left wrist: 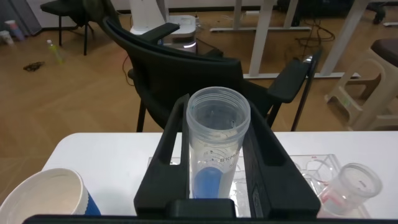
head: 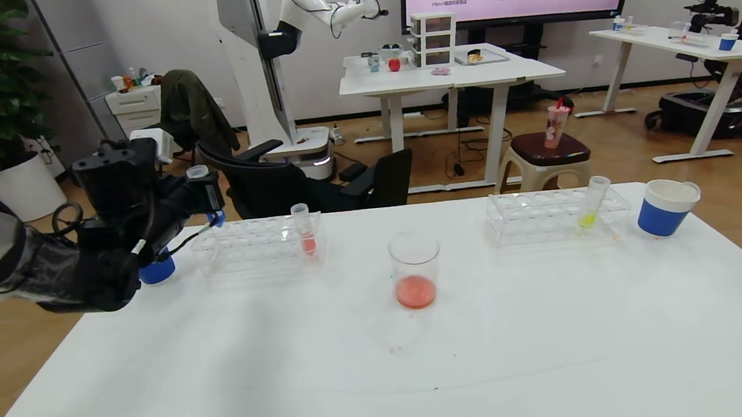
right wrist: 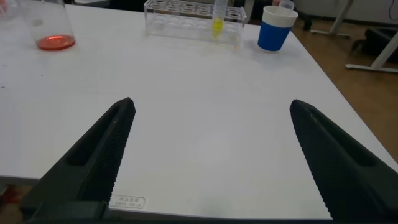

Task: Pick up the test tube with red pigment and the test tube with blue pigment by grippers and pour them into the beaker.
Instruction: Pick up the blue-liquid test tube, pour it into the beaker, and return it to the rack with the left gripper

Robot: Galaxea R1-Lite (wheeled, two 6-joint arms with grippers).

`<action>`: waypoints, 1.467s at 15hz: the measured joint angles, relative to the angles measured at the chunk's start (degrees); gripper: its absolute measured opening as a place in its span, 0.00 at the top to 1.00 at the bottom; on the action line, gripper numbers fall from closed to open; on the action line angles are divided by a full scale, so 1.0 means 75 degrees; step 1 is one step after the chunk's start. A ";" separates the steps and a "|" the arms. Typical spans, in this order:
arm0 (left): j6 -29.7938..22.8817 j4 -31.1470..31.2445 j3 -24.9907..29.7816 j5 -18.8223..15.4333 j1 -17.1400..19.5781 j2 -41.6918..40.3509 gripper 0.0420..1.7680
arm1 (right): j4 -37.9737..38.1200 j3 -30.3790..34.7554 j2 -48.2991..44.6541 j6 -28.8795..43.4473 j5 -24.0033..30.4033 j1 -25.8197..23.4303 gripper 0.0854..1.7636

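My left gripper (head: 207, 197) is shut on the test tube with blue pigment (head: 214, 217) and holds it upright above the left end of the left rack (head: 256, 244). In the left wrist view the tube (left wrist: 217, 134) stands between the two black fingers (left wrist: 163, 155), with blue liquid at its bottom. The test tube with red pigment (head: 305, 232) stands in the same rack and also shows in the left wrist view (left wrist: 349, 188). The beaker (head: 414, 268) stands mid-table with red liquid in its bottom. My right gripper (right wrist: 211, 109) is open and empty, low over the table's near right part.
A second rack (head: 556, 214) at the right holds a tube with yellow-green liquid (head: 592, 206). A blue-banded paper cup (head: 666, 208) stands at the far right and another (head: 157, 271) sits behind my left arm. Black office chairs (head: 315, 183) stand beyond the far edge.
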 joint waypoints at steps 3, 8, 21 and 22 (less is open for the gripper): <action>0.0036 0.0249 -0.0128 -0.0003 -0.0450 -0.0423 0.73 | 0.0000 0.0000 0.0000 0.0003 0.0000 0.0000 0.02; 0.0304 0.0668 -0.0364 -0.0154 -0.1949 -0.0782 0.73 | 0.0000 0.0000 0.0000 0.0000 0.0000 0.0000 0.02; 0.6255 -0.1824 -0.0393 -0.2921 -0.3558 0.0492 0.73 | -0.0003 0.0000 0.0000 0.0000 0.0003 0.0000 0.02; 0.6773 -0.1915 -0.0398 -0.3204 -0.3493 0.0632 0.73 | 0.0000 0.0000 0.0000 0.0000 0.0003 0.0000 0.02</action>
